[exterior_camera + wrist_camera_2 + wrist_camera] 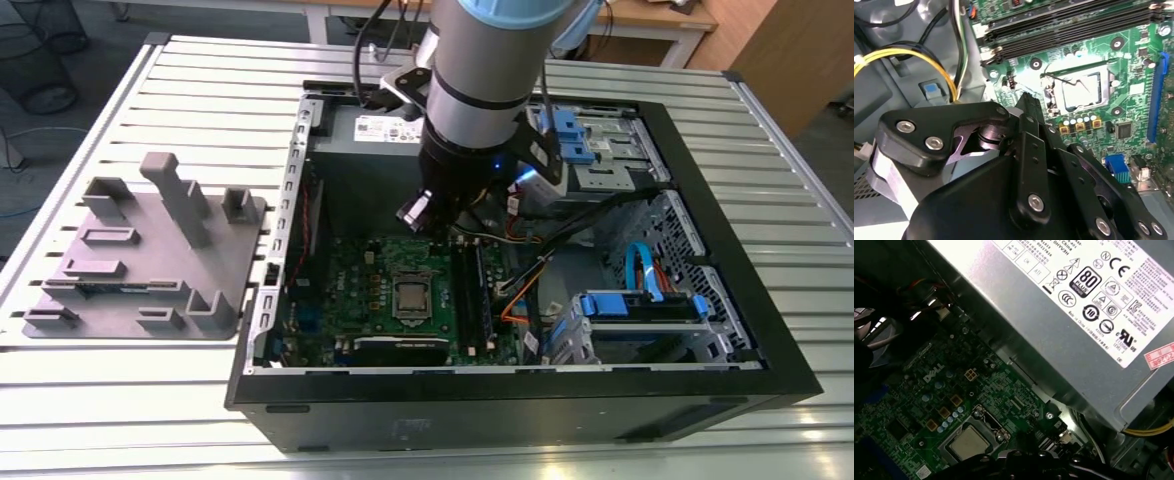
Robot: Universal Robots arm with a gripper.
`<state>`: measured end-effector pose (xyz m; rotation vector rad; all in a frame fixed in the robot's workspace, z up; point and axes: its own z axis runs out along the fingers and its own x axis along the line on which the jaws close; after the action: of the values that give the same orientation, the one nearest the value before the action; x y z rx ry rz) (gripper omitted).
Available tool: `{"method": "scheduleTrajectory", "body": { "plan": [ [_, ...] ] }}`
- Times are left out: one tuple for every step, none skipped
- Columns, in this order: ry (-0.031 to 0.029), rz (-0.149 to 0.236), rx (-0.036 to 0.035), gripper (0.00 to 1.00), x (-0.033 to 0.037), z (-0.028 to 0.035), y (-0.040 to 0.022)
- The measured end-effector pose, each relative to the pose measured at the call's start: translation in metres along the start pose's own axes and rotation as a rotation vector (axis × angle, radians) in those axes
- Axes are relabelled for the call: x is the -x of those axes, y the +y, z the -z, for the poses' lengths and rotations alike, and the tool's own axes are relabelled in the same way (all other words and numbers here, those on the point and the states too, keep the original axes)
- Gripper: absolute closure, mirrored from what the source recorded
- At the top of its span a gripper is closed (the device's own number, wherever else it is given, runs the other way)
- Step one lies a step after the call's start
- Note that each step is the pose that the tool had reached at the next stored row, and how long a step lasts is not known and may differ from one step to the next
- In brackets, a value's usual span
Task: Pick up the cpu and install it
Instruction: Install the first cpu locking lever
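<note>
Gripper (447, 215), fingers shut on nothing, hangs above the motherboard (360, 285), whose socket (410, 296) already seats the cpu (970, 442), apparently installed.

A printed label of certification marks (1104, 285) sits on the power supply (1054, 355).

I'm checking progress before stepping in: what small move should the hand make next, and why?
Probably a short move down toward the motherboard. The cpu already lies flat inside the socket, and the hand hangs above the board beside it, apart from it, so nothing seems left to carry. Whether the socket is latched I cannot tell.
</note>
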<state>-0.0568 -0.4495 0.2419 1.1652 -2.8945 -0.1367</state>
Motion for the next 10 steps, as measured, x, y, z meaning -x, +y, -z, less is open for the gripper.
{"method": "scheduleTrajectory", "body": {
  "plan": [
    [-0.0003, -0.003, -0.0001, 0.89, -0.0016, -0.0002, -0.0017],
    [-0.0005, -0.006, -0.0001, 0.89, -0.0033, -0.0004, -0.0035],
    [-0.0009, -0.008, -0.0001, 0.89, -0.0050, -0.0007, -0.0053],
    [-0.0010, -0.010, -0.0001, 0.89, -0.0070, -0.0009, -0.0073],
    [-0.0012, -0.013, -0.0002, 0.89, -0.0089, -0.0011, -0.0094],
    [-0.0011, -0.014, -0.0003, 0.89, -0.0108, -0.0012, -0.0114],
    [-0.0015, -0.016, -0.0002, 0.89, -0.0121, -0.0014, -0.0127],
    [-0.0016, -0.017, -0.0003, 0.89, -0.0125, -0.0015, -0.0131],
    [-0.0016, -0.018, -0.0003, 0.89, -0.0126, -0.0015, -0.0130],
    [-0.0016, -0.018, -0.0003, 0.89, -0.0127, -0.0015, -0.0129]
  ]
}}
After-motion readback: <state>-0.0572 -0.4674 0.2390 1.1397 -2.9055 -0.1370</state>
